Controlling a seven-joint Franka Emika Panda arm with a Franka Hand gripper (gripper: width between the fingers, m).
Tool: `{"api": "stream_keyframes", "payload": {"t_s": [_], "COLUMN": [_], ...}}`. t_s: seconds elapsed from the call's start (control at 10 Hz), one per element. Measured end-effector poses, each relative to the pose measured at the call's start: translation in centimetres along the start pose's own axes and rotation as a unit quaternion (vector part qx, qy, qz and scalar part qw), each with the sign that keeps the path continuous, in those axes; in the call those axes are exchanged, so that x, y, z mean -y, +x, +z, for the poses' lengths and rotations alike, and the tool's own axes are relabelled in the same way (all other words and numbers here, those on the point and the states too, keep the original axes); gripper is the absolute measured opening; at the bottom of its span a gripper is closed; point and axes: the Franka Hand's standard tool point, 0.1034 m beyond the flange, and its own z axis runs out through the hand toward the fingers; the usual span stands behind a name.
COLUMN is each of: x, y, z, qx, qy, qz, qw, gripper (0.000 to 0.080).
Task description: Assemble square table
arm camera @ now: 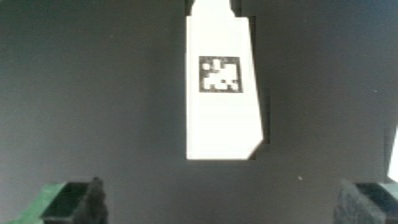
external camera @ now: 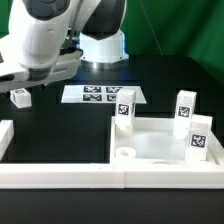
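1. Hovering over the black table (external camera: 60, 130), my two-finger gripper (arm camera: 228, 203) had its jaws spread wide and held nothing. The wrist view showed both dark fingertips (arm camera: 71, 200) well apart, flanking a white tagged leg block (arm camera: 228, 85) that lay flat on the dark surface.

2. The task's main piece, the white plastic square tray-like top (external camera: 160, 150) with its raised rim, sat toward the exterior view's right, just behind the long white border bars (external camera: 110, 175). Three more tagged white leg blocks (external camera: 185, 108) stood upright in or right by it, I couldn't tell which. A round corner socket (external camera: 126, 154) showed near its front corner.

3. One small white block (external camera: 20, 97) lay near my arm on the exterior view's left. I couldn't tell whether it was the same one the wrist camera saw.

4. My guess for doing this step well: come straight down centred on the leg, fingers across its narrow sides, and close below the tag so it doesn't twist.

5. Everything looked like smooth, hard, matte plastic, so probably slippery. The leg had straight sides. The marker board (external camera: 100, 95) lay flat behind.
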Motion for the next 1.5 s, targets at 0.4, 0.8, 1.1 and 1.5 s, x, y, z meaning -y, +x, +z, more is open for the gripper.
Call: {"api": "stream_keyframes", "payload": {"t_s": [0.4, 0.8, 1.1, 1.5], "x": [0.7, -0.5, -0.4, -0.4], "y": [0.4, -1.4, -1.4, -1.4], "z": [0.2, 4.2, 4.6, 4.6], "qx": [0.048, 0.051, 0.051, 0.051], "qy": [0.005, 0.01, 0.01, 0.01], "qz": [-0.003, 0.012, 0.012, 0.012], "qw": [0.999, 0.999, 0.999, 0.999], "gripper": [0.0648, 0.0648, 0.0637, 0.0285]}}
